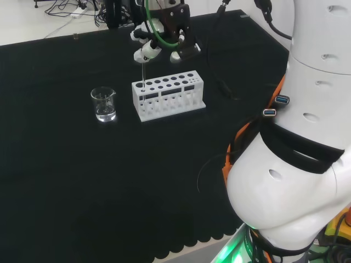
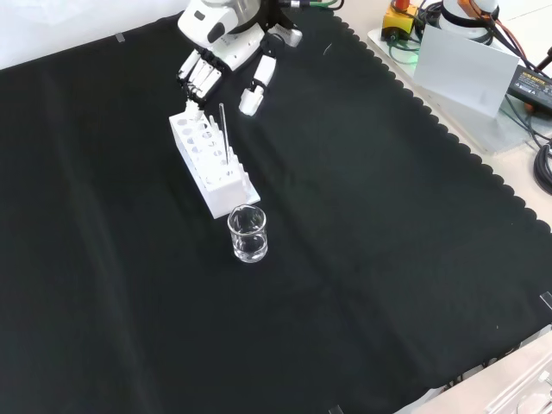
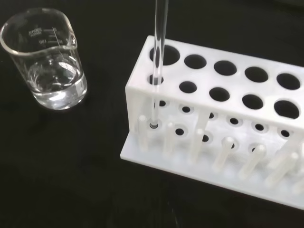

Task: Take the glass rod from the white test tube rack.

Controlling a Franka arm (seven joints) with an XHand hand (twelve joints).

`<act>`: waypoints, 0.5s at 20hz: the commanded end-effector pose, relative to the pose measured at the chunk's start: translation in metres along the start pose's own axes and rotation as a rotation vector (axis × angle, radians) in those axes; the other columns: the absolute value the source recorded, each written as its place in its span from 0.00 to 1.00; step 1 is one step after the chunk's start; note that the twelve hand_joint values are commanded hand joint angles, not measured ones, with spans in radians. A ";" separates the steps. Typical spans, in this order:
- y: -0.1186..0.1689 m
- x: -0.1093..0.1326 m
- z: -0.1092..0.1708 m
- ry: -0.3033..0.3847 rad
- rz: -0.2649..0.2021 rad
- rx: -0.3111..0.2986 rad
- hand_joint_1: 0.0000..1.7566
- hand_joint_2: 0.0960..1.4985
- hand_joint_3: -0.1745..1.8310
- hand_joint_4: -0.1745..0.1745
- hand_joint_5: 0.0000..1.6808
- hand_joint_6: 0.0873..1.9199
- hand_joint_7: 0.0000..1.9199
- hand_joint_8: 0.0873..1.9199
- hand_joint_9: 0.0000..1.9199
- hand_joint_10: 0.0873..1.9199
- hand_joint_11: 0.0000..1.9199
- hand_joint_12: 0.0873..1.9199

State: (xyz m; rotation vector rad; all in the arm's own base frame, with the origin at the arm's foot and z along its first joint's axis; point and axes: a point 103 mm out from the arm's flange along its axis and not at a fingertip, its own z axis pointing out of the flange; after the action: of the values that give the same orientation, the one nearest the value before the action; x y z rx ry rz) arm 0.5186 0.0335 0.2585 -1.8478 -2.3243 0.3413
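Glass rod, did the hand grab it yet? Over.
Hand above the rack, fingers relaxed, not gripping. Glass rod upright in corner hole. Beaker beside rack, not blocking.

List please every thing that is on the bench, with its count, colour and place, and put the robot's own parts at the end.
test tube rack: one, white, mid-bench on the black cloth.
glass rod: one, clear, upright in a corner hole at the rack's end nearest the beaker.
beaker: one, clear glass with a little clear liquid, left of the rack in the head view, apart from it.
cloth: one, black, covers the bench.
hand: one, black and white, above the rack's far end in the front view, near the rod's top; grip on the rod unclear.
arm links: white, at the head view's right.
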 end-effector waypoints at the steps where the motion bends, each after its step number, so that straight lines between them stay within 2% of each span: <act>1: 0.005 -0.002 0.008 0.007 0.003 0.020 0.32 0.81 0.00 0.14 0.20 0.00 0.12 0.37 0.23 0.37 0.10 0.72; 10: 0.006 -0.004 0.008 0.009 0.002 0.022 0.33 0.84 0.00 0.12 0.27 0.00 0.15 0.36 0.30 0.35 0.15 0.71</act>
State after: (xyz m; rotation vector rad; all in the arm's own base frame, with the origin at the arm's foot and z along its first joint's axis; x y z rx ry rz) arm 0.5232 0.0305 0.2487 -1.8389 -2.3022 0.3574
